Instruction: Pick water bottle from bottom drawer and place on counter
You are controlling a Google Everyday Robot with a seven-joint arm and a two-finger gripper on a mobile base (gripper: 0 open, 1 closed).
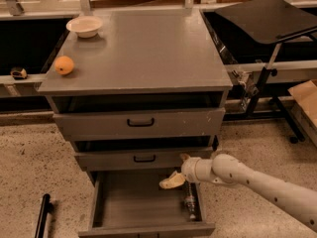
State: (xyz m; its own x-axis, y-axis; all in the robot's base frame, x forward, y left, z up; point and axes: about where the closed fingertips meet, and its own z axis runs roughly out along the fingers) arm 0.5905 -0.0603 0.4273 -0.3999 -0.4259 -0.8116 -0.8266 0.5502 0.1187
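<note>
The bottom drawer (133, 202) is pulled open, showing its plain grey inside. The water bottle (190, 202), clear with glints, lies along the drawer's right wall. My gripper (177, 171) hangs over the drawer's back right part, just above and left of the bottle, not touching it. Its cream fingers (171, 182) are spread apart and hold nothing. My white arm (247, 180) comes in from the lower right. The counter (143, 48) is the grey cabinet top above.
An orange fruit (64, 65) and a white bowl (84, 26) sit on the counter's left side. Two upper drawers with black handles (140, 122) stick out slightly. A black tilted tray on a stand (267, 19) is at the right. A black bar (43, 214) lies on the floor at left.
</note>
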